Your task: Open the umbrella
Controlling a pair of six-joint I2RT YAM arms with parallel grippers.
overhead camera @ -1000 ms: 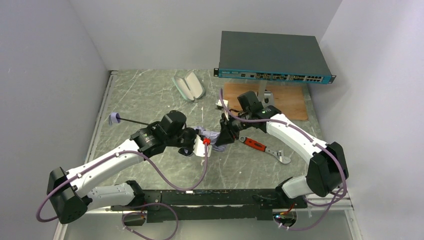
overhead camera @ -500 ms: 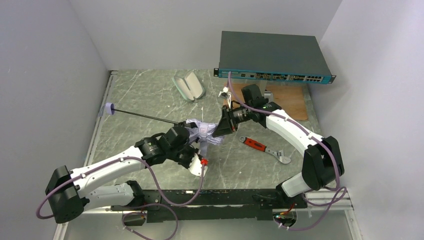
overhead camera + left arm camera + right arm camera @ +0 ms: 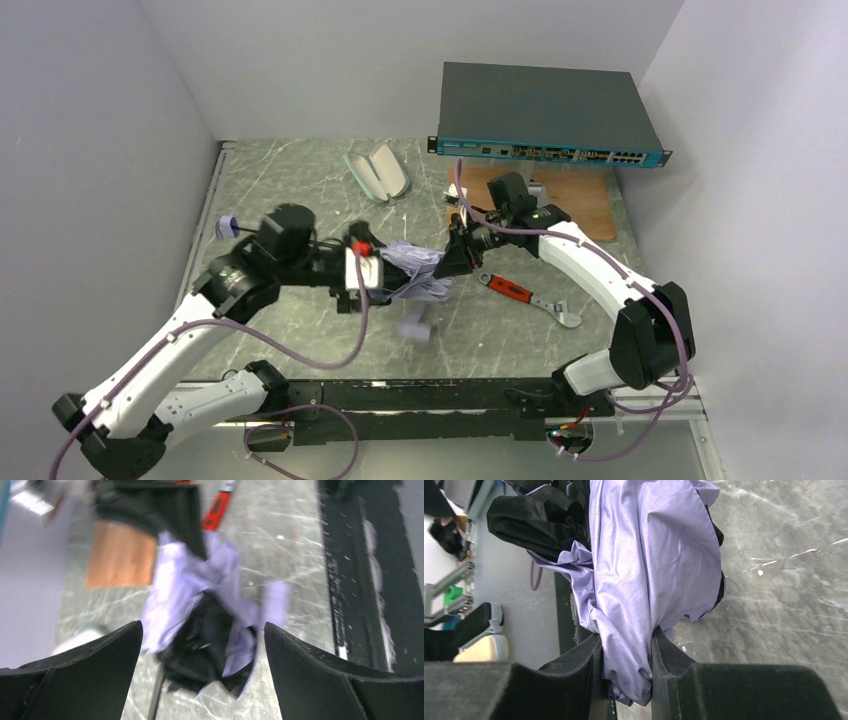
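A grey, white-veined stone desk (image 3: 300, 190) fills the floor of a white-walled booth. At its back right, a dark flat network switch with a teal front (image 3: 545, 105) stands raised above a brown wooden board (image 3: 580, 205).

In the middle the right gripper holds up the compact folding umbrella (image 3: 412, 262), pale lavender fabric over black lining, crumpled and not yet opened. Its thin black shaft runs left to a small lavender handle (image 3: 228, 226) near the desk's left edge. The right gripper (image 3: 626, 645) has its jaws pinched tight on a fold of the lavender canopy, with only cloth between them. The left gripper (image 3: 200, 630) faces the bunched canopy with jaws spread wide and nothing in them. Its view is blurred.

A mint-green oblong clamshell case (image 3: 377, 172) lies at the back, well apart. A red-handled wrench (image 3: 510, 289) lies near the right gripper.

The likely trouble is the hold itself. Thin, slick cloth may slide out of the right jaws under a pull, or strain at the ribs. With the shaft unanchored, pulling would probably drag the whole umbrella toward the wrench rather than spread it. If the left jaws close on loose fabric instead of the shaft, nothing would drive the canopy open.
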